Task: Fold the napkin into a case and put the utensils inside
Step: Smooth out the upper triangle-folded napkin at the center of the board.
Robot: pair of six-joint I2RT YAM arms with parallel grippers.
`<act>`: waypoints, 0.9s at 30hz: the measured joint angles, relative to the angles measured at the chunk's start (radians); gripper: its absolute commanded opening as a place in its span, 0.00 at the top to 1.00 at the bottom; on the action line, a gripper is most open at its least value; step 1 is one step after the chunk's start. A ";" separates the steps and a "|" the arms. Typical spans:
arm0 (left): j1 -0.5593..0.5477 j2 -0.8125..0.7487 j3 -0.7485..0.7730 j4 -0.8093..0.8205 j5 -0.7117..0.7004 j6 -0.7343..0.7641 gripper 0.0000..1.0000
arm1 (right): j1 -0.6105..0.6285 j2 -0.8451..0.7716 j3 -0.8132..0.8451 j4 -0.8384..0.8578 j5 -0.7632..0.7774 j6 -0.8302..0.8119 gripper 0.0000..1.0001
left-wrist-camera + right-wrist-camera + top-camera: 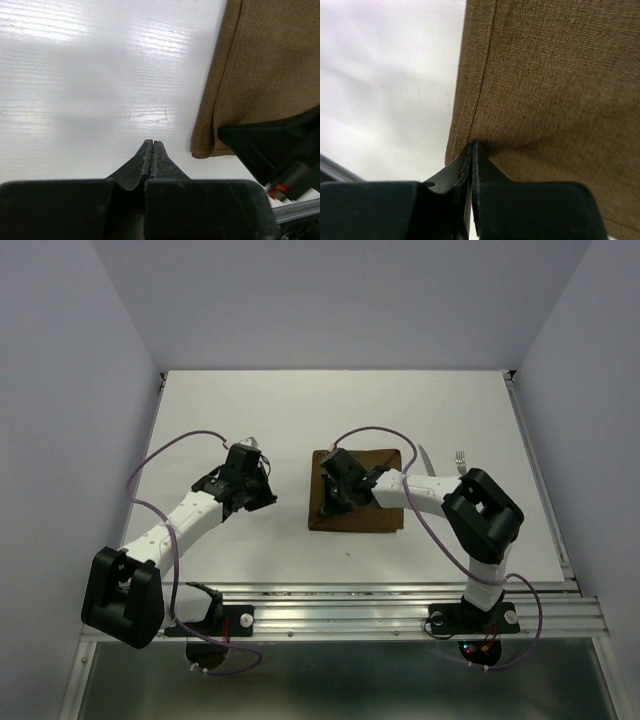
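Two arms share one white table (240, 410): the left arm (180, 515) and the right arm (425, 490), each trailing one purple cable (165, 455). One napkin (370, 502), dark brown, lies flat at mid-table. Two utensils, one knife (427, 460) and one fork (460, 457), lie just beyond the napkin's right side, on bare table and outside the cloth. The right arm crosses over their handles and hides the near ends. It also reaches across the napkin and covers much of its middle in the top view.

The left gripper (152, 148) is clenched on nothing, its fingertips pressed together over bare table just left of the napkin and apart from it. The right gripper (472, 148) is likewise clenched, its tips at the hem along the napkin's left edge. Whether any cloth is caught between them cannot be told.

Only the top view shows the knife and fork, and both arms whole. The left wrist view shows the napkin's near-left corner, where the edge looks doubled, with a black part of the right gripper over the cloth beside it. The right wrist view shows the weave and stitched hem close up, with a faint crease running right from the tips.
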 measured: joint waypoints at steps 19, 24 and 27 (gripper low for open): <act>0.010 -0.047 0.000 -0.035 0.012 0.009 1.00 | -0.004 0.034 0.053 0.011 0.103 0.028 0.96; -0.061 -0.035 0.012 -0.018 0.028 -0.002 1.00 | -0.088 -0.030 0.045 0.011 0.129 0.012 0.96; -0.116 0.000 0.029 0.016 0.049 -0.014 1.00 | -0.151 -0.035 0.042 0.011 0.137 -0.003 0.96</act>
